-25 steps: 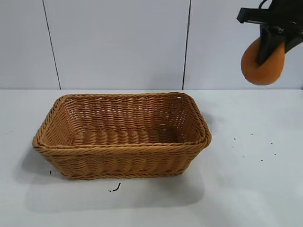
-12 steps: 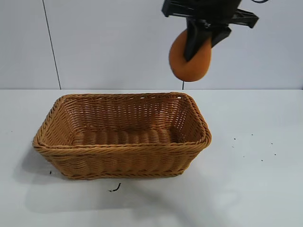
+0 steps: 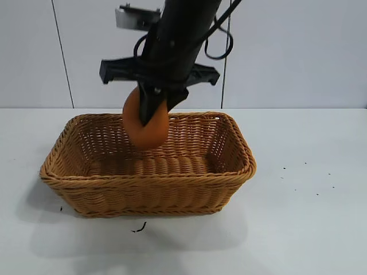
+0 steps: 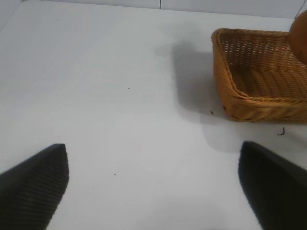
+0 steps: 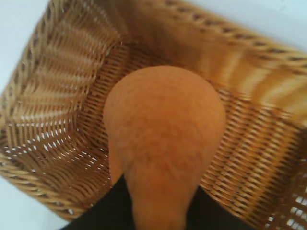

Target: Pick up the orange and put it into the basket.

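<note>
My right gripper (image 3: 150, 112) is shut on the orange (image 3: 150, 130) and holds it over the basket (image 3: 103, 182), with the fruit's lower part below the rim and above the floor. In the right wrist view the orange (image 5: 165, 129) hangs from the jaws above the woven floor of the basket (image 5: 57, 96). My left gripper (image 4: 153, 184) is open and empty over bare table, off to one side of the basket (image 4: 249, 103). The edge of the orange (image 4: 301, 33) shows there too.
The white table (image 3: 309, 200) runs around the basket, with small dark specks at the right and a dark scrap (image 3: 139, 228) in front of the basket. A pale panelled wall stands behind.
My right arm has carried the orange from high at the far right leftward and down, to the basket's inside. The basket has not moved.
</note>
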Action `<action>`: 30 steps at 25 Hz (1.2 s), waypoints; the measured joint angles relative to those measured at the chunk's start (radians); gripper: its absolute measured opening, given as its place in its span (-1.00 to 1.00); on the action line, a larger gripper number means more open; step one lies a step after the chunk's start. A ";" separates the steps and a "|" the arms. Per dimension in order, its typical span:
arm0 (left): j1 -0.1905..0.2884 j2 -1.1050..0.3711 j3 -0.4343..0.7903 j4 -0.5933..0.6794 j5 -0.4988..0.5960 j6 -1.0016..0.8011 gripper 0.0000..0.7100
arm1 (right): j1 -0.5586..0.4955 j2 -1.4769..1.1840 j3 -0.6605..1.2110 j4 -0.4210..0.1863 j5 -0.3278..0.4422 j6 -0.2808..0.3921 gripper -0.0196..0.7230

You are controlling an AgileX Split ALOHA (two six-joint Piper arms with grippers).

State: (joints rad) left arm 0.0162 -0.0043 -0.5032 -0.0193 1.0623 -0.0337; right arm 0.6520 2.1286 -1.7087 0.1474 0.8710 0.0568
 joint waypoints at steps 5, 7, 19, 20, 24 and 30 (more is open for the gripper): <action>0.000 0.000 0.000 0.000 0.000 0.000 0.95 | 0.002 0.083 0.000 -0.001 -0.023 0.000 -0.67; 0.000 0.000 0.000 0.000 0.000 0.000 0.95 | 0.002 0.097 0.000 -0.001 -0.021 0.000 -0.67; 0.000 0.000 0.000 0.000 0.000 0.000 0.95 | 0.002 0.085 -0.001 -0.006 -0.013 -0.025 0.76; 0.000 0.000 0.000 0.000 0.000 0.000 0.95 | 0.002 0.079 -0.005 -0.014 -0.004 -0.026 0.83; 0.000 0.000 0.000 0.000 0.000 0.000 0.95 | 0.002 0.054 -0.075 -0.059 0.100 -0.026 0.91; 0.000 0.000 0.000 0.000 0.000 0.000 0.95 | -0.013 0.045 -0.372 -0.091 0.322 -0.026 0.91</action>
State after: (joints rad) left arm 0.0162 -0.0043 -0.5032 -0.0193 1.0623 -0.0337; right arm 0.6386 2.1735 -2.0810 0.0561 1.1934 0.0312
